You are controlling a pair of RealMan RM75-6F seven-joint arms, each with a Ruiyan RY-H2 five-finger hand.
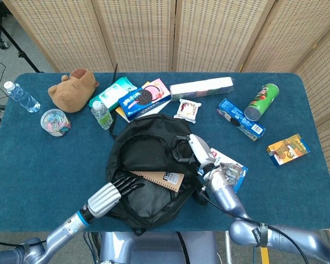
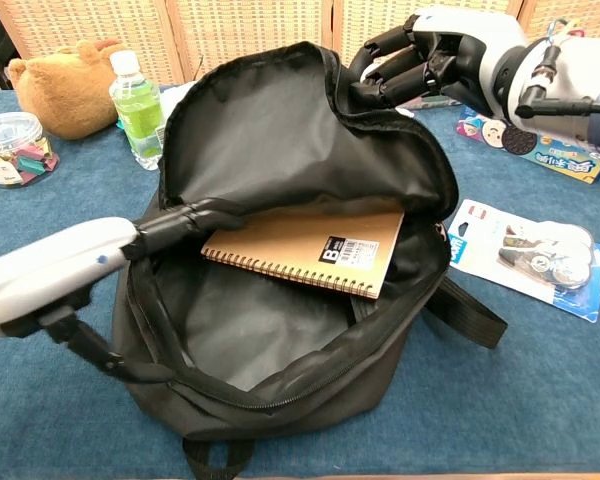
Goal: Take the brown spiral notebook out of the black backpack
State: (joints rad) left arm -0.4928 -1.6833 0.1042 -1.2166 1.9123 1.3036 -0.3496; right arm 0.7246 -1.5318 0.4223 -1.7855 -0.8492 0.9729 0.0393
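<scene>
Blue worktop (image 1: 38, 165) carrying a brown plush toy (image 1: 72, 89), two water bottles (image 1: 102, 115) (image 1: 21, 97), cookie boxes (image 1: 144, 100) (image 1: 241, 119), a green chip can (image 1: 261, 102) and a jar of clips (image 1: 55, 122).

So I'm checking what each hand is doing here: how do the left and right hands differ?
The right hand grips the black backpack by its flap rim, holding it up; the left hand holds nothing. The left reaches into the opening, fingertips at the brown spiral notebook, while the right stays outside, above it. Both have black fingers and silver backs.
</scene>
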